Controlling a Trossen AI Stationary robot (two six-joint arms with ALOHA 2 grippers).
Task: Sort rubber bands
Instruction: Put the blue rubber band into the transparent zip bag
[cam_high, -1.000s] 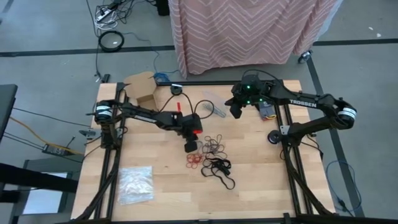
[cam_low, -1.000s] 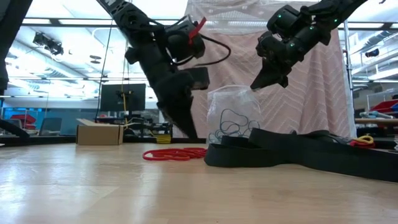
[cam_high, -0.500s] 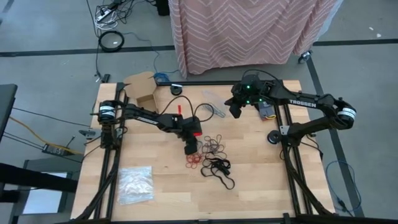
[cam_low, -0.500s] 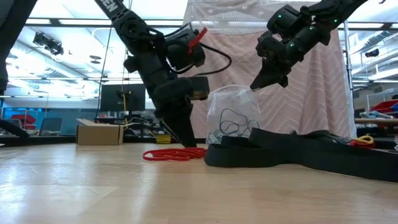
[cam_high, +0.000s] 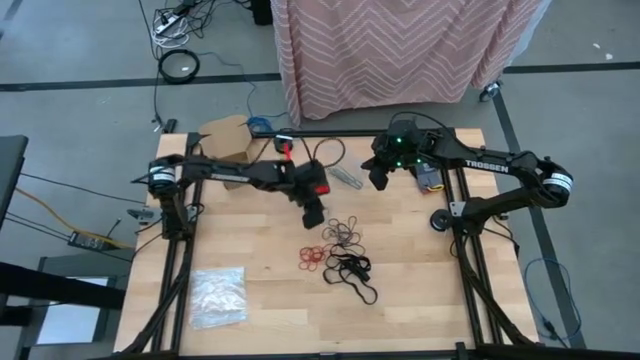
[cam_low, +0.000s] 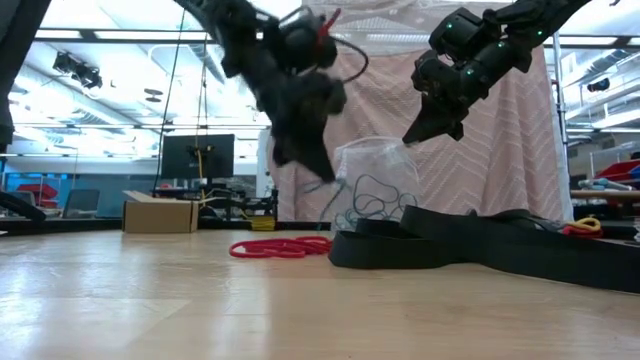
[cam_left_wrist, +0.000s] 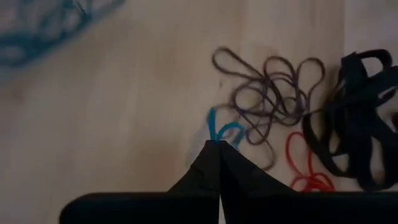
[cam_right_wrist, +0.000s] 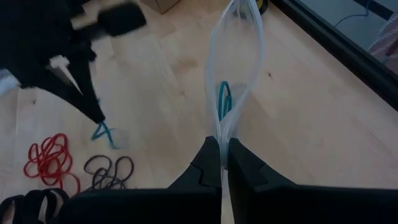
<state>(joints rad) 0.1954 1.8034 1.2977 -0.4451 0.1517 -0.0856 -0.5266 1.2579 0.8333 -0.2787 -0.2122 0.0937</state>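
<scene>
Above the tabletop (cam_high: 250, 270), the left claw (cam_left_wrist: 219, 144) pinches one blue band (cam_left_wrist: 222, 132) shut by its tip, which could slip free before reaching the clear bag (cam_right_wrist: 233, 74) clamped in the right claw (cam_right_wrist: 222, 146).

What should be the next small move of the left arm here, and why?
Probably carry the blue rubber band over to the clear bag. The left gripper is shut on that band and lifted off the table, and the right gripper holds the bag, which already has a blue band inside.
</scene>
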